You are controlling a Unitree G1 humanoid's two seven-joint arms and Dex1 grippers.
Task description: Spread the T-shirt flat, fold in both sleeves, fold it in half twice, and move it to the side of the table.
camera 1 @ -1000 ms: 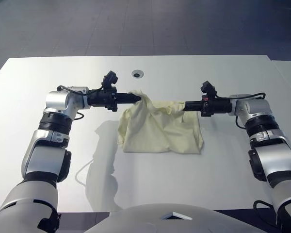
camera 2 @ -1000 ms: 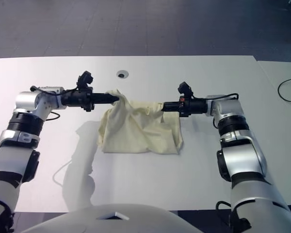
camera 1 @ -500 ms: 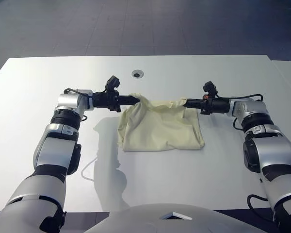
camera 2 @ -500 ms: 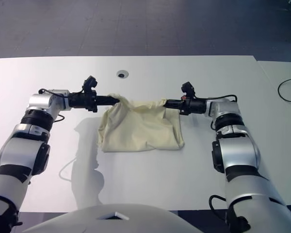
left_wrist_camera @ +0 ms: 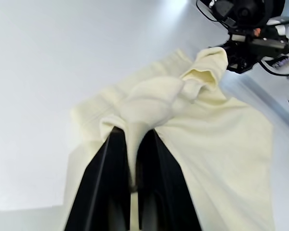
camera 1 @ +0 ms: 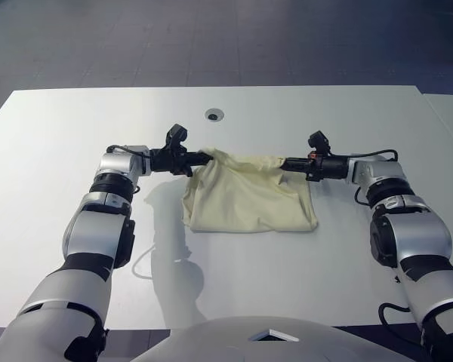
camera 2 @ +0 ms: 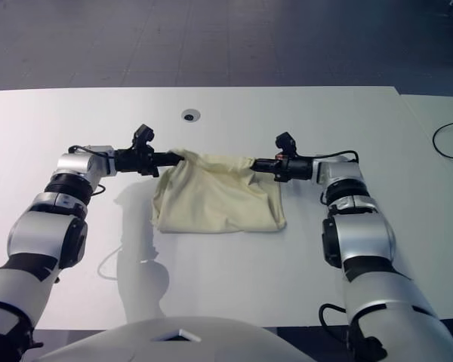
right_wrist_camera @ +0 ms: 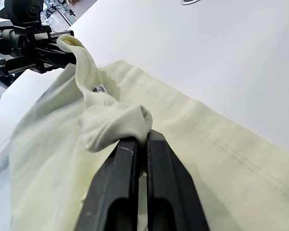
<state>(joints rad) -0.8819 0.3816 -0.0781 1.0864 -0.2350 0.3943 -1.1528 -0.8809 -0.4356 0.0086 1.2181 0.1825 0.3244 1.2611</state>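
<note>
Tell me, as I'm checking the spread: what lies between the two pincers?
The T-shirt: its upper edge runs from the left pincer to the right pincer, both gripping it, in the left eye view.

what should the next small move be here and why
Probably lower both hands together until the held edge lies on the table. The left hand and right hand each pinch a bunched top corner of the shirt. The edge between them is nearly taut and raised, and the near hem already rests on the table.
</note>
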